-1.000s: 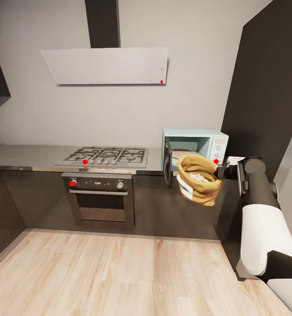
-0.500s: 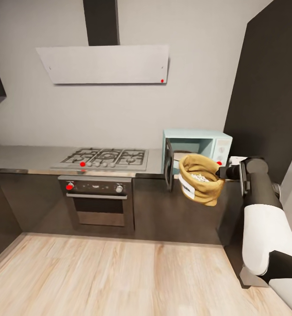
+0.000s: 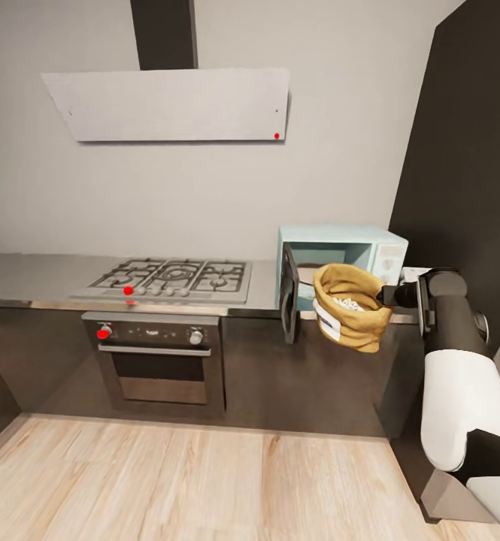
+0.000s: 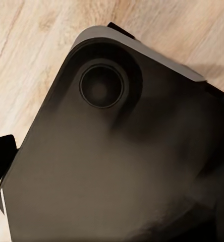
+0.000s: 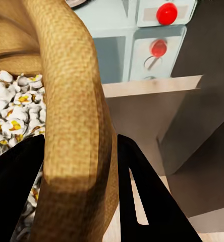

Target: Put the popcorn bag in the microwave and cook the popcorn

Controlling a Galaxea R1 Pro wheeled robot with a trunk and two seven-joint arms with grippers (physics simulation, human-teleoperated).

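Pale grey wall behind, with slanted extractor hood. Gas hob over built-in oven. Light wood floor below.

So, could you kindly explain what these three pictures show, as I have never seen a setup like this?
It is a simulated two-armed wheeled robot in a kitchen. The wide picture comes from its head camera; the others come from cameras near each gripper. The right gripper pinches the rolled rim of the popcorn bag, held in the air before the microwave, whose door stands open. The right wrist picture shows its dark fingers astride that rim, with popcorn inside. On the countertop sits a gas hob. The left wrist picture looks down at a dark rounded robot part above the wooden floor.
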